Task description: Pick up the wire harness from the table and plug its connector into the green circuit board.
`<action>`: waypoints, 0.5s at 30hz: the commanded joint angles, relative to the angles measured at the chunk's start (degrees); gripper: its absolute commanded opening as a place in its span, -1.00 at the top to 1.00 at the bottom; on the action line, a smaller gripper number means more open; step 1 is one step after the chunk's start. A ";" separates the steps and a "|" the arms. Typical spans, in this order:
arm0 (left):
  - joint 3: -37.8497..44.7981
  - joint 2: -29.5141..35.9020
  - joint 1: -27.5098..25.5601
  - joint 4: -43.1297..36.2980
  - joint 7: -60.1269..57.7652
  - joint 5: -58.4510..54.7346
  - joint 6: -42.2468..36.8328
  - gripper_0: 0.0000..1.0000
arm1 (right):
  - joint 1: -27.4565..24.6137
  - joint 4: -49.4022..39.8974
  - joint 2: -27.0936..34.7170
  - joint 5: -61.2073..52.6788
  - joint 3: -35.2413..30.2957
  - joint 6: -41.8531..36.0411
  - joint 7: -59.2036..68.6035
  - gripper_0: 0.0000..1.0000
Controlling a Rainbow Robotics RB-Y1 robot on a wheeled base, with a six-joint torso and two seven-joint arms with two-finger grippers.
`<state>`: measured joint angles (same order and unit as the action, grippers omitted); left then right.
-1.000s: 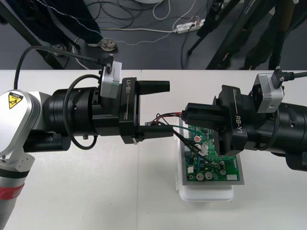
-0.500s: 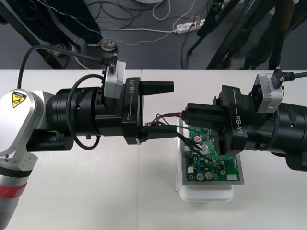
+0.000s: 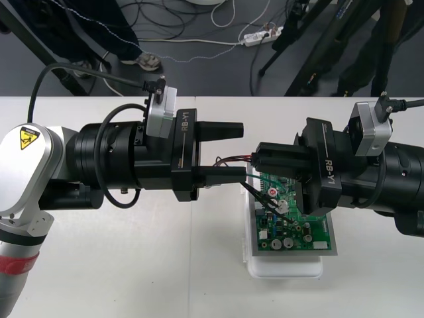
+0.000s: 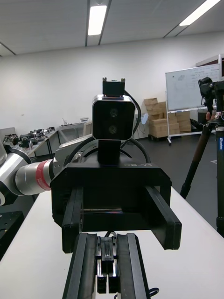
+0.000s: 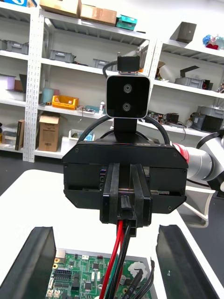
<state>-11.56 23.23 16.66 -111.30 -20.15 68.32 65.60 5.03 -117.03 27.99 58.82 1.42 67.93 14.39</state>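
My right gripper [image 3: 256, 160] hangs over the far end of the green circuit board [image 3: 298, 228] and is shut on the harness's small black plug [image 5: 126, 212]. Red, black and green wires [image 3: 228, 159] leave the plug and drop onto the board [image 5: 79, 275]. In the right wrist view the plug [image 4: 108, 261] sits pinched between my right gripper's fingers [image 4: 88, 266]. My left gripper [image 3: 244, 151] faces it head-on, open, with its fingers [image 5: 32, 261] astride the wires just short of the right fingertips. The harness's far end is hidden among the board's parts.
The board lies on a white base [image 3: 285, 268] right of the table's middle. Both arms reach high across the table and meet above the board's far left corner. Bare table spreads in front of the left arm.
My left gripper has crept to the right, closer to the right gripper, its open fingers now reaching past the wires. The right arm, plug and board have held still.
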 commanded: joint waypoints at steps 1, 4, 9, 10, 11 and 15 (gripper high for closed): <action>-1.09 -1.69 2.15 -0.59 0.20 -0.82 0.84 -0.18 | -0.46 -2.15 -0.57 -0.37 0.87 -0.52 -2.26 1.00; -1.00 -1.78 2.06 -0.59 0.29 -0.82 0.84 -0.07 | -0.55 -2.15 -0.66 -0.37 0.87 -0.52 -2.26 1.00; -1.00 -1.78 2.06 -0.59 0.46 -0.90 0.84 0.18 | -0.55 -2.15 -0.57 -0.37 0.87 -0.52 -2.26 1.00; -1.00 -1.78 2.15 -0.59 0.55 -0.99 0.84 0.20 | -0.46 -2.15 -0.66 -0.37 0.87 -0.52 -2.26 1.00; -1.09 -1.78 2.15 -0.59 0.64 -0.99 0.84 0.21 | -0.55 -2.15 -0.66 -0.37 0.87 -0.52 -2.26 1.00; -1.09 -1.78 2.15 -0.59 0.73 -0.99 0.84 0.24 | -0.46 -2.15 -0.57 -0.37 0.87 -0.61 -2.18 1.00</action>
<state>-11.56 22.81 16.66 -111.29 -20.15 68.24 65.60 5.03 -117.03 27.99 58.82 1.42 67.91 14.39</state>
